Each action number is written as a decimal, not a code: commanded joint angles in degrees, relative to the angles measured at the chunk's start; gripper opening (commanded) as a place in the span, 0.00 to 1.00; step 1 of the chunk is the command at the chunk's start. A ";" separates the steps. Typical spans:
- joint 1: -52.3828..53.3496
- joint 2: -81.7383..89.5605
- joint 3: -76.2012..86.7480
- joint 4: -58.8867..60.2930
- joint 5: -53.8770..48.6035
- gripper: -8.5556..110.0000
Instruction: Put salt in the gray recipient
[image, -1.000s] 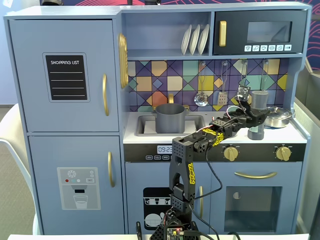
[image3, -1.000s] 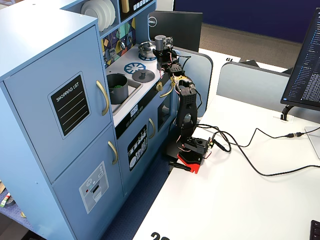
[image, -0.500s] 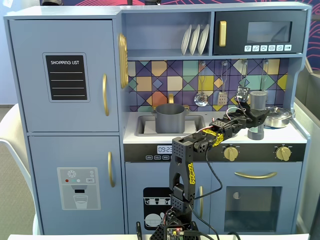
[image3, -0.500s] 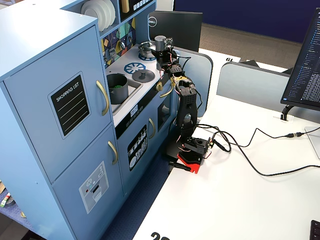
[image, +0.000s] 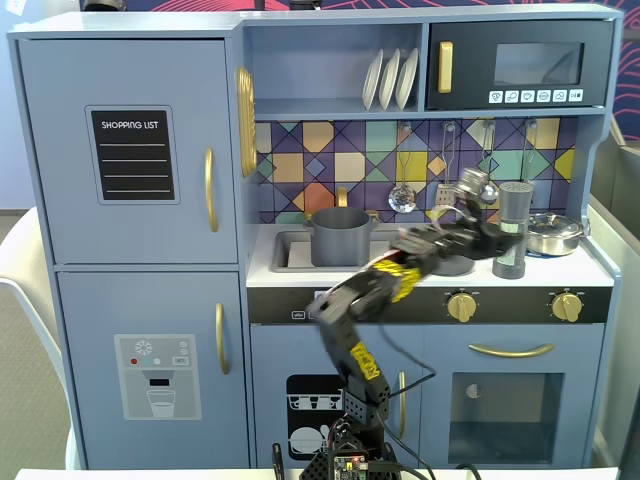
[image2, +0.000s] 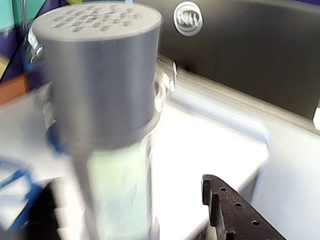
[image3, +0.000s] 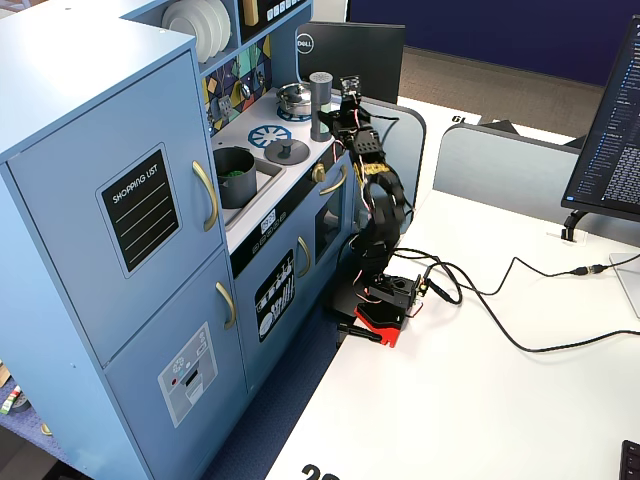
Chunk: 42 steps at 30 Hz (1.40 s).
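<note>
The salt (image: 511, 230) is a slim gray shaker standing upright on the white counter right of the hob; it also shows as the salt (image3: 321, 92). In the wrist view the salt (image2: 107, 100) fills the left half, blurred, with its perforated cap and pale green label. My gripper (image: 490, 238) is at the shaker's left side, open. One dark finger (image2: 222, 207) stands clearly apart from the shaker's right side, and the other finger shows, blurred, at the lower left. The gray recipient (image: 340, 236) sits in the sink well to the left, seen also as the gray recipient (image3: 235, 176).
A shiny silver pan (image: 555, 233) stands just to the right of the shaker. A flat gray lid with a knob (image3: 285, 150) lies on the hob between shaker and sink. Utensils (image: 403, 195) hang on the tiled back wall. A shelf with plates (image: 390, 78) and a microwave overhang the counter.
The arm has swung, its elbow dropping low and to the left, and is motion-blurred. The gripper has shifted slightly left beside the shaker. The shaker still stands on the counter.
</note>
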<state>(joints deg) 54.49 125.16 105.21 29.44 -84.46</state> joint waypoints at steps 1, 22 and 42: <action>-8.96 16.00 -0.35 22.76 -1.67 0.07; -50.98 49.92 57.13 39.11 -4.39 0.07; -50.10 59.33 73.30 46.14 -0.62 0.08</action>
<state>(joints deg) 4.31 184.22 179.03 76.55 -85.87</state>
